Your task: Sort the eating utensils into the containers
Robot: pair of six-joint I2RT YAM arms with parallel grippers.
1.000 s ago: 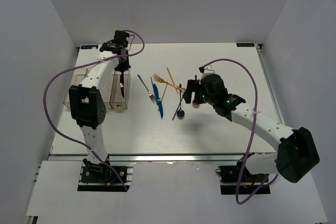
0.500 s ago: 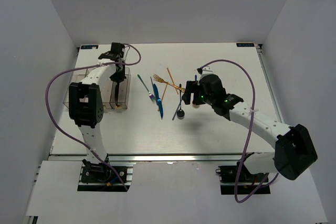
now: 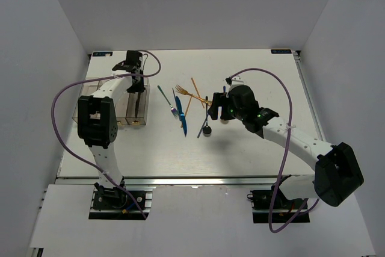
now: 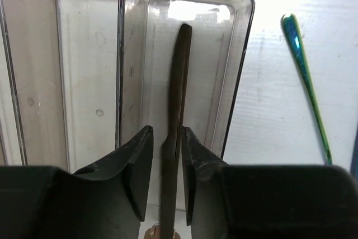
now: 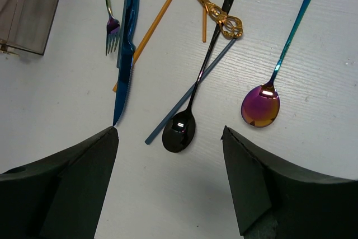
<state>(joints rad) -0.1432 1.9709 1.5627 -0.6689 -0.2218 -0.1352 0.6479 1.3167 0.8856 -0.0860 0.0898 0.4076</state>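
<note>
The containers (image 3: 131,112) are clear bins in a row at the table's left. A dark knife (image 4: 180,71) lies lengthwise in the rightmost bin (image 4: 235,54). My left gripper (image 4: 166,130) straddles its handle, open only narrowly, with a slit of light beside the left finger. The other eating utensils lie mid-table: a blue knife (image 5: 126,48), a teal fork (image 5: 110,23), a gold fork (image 5: 218,18), orange sticks (image 5: 151,26), a grey-blue stick (image 5: 190,93), a black spoon (image 5: 179,130) and an iridescent spoon (image 5: 260,104). My right gripper (image 5: 169,129) hovers wide open over the black spoon's bowl.
A teal handle (image 4: 305,76) lies on the table just right of the bins. The neighbouring bin (image 4: 61,71) to the left holds nothing that I can see. White walls close in the table at the left, back and right.
The left jaws have spread a little off the dark knife, which now rests in the rightmost bin. The right gripper edged slightly left and holds above the spoon.
</note>
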